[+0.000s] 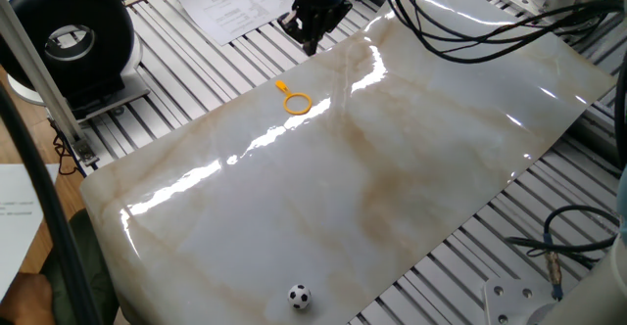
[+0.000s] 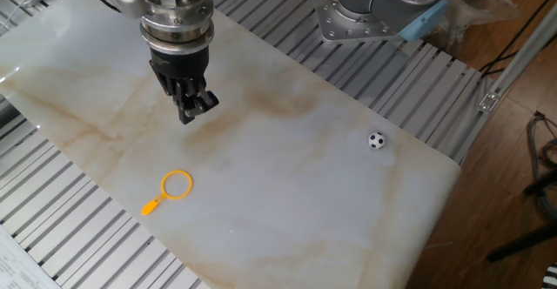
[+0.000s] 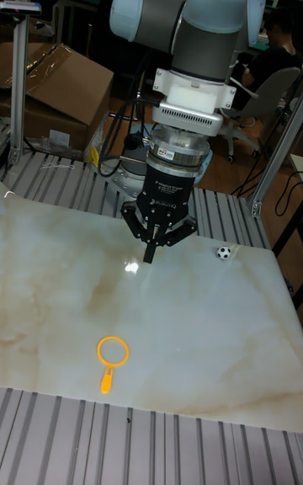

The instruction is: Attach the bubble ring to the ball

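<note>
The bubble ring (image 1: pixel 297 103) (image 2: pixel 177 184) (image 3: pixel 112 351), a thin yellow-orange hoop with a stubby handle, lies flat near one edge of the marble sheet (image 1: pixel 392 178). Across the sheet, close to the opposite edge, rests the tiny black-and-white ball (image 1: pixel 299 296) (image 2: pixel 375 140) (image 3: pixel 223 253). My gripper (image 1: pixel 312 45) (image 2: pixel 187 115) (image 3: pixel 150 256) hangs above the sheet, a short way from the ring and far from the ball. Its fingers are shut together with nothing between them.
A large black round device (image 1: pixel 73 36) stands off the sheet at the left, with printed papers (image 1: pixel 235 2) behind it. Black cables (image 1: pixel 460 31) trail over the far side. The arm's base (image 2: pixel 374 10) sits on the slatted table beyond the ball.
</note>
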Robot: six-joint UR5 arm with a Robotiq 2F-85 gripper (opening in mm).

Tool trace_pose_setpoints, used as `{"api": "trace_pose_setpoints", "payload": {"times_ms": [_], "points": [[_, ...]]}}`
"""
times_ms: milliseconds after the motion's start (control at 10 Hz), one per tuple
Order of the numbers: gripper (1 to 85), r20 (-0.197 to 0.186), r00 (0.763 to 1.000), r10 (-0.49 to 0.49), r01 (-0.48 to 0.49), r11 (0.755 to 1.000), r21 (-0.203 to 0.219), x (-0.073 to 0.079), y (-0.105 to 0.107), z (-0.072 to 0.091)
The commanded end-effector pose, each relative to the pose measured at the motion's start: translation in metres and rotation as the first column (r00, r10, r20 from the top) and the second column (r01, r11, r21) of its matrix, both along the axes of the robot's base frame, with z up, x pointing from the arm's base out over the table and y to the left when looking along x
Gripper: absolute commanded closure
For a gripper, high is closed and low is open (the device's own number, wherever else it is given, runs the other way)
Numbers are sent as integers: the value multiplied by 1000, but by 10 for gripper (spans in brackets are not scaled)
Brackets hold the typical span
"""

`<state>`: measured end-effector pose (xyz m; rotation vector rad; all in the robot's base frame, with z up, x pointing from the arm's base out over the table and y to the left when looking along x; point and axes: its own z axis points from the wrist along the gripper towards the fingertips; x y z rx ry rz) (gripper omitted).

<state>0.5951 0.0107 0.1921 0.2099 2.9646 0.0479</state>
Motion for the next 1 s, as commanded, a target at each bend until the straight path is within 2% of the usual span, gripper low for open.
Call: {"api": "trace_pose_setpoints", "payload": {"times_ms": [0, 100, 200, 500, 600, 800, 900], "points": [[843, -6, 1000, 4, -4, 1000, 26, 16, 5, 0], [843, 17, 999, 32, -32, 999, 1, 27, -4, -12], [843, 23, 998, 50, -50, 999, 8, 32, -7, -19], [843, 56, 998, 42, -46, 996, 74, 41, 11, -23], [843, 55, 998, 40, -43, 997, 57, 43, 8, -28], [843, 50, 998, 36, -39, 998, 55, 44, 12, -36], [843, 43, 998, 35, -38, 998, 57, 44, 16, -33]]}}
